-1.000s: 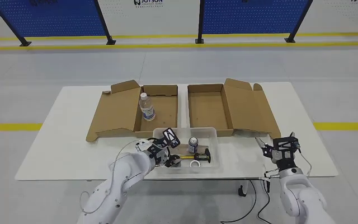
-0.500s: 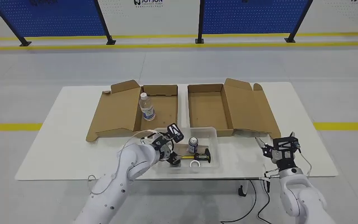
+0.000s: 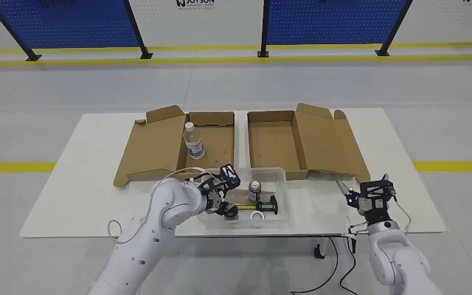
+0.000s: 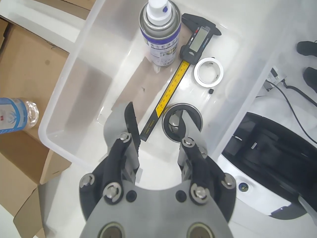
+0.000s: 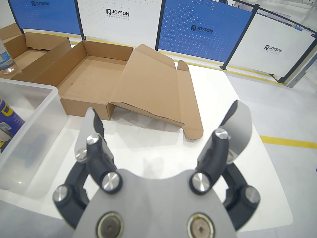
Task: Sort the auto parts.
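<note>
Above the clear bin (image 4: 64, 80), the left claw (image 4: 156, 120) is hanging spread over the black bearing (image 4: 197, 116), apparently lining up a pick needing a descent and rim pinch.

We take this for a factory-style test hall; we see a pale grey floor (image 3: 236, 85) marked with yellow lines (image 3: 22, 167); blue and white perforated partition panels (image 5: 203, 25) fence the bay; one white table (image 3: 81, 192) bears open cardboard boxes (image 3: 273, 144) and a clear bin (image 4: 81, 80) holding a caliper (image 4: 173, 80) and a spray can (image 4: 161, 38).
</note>
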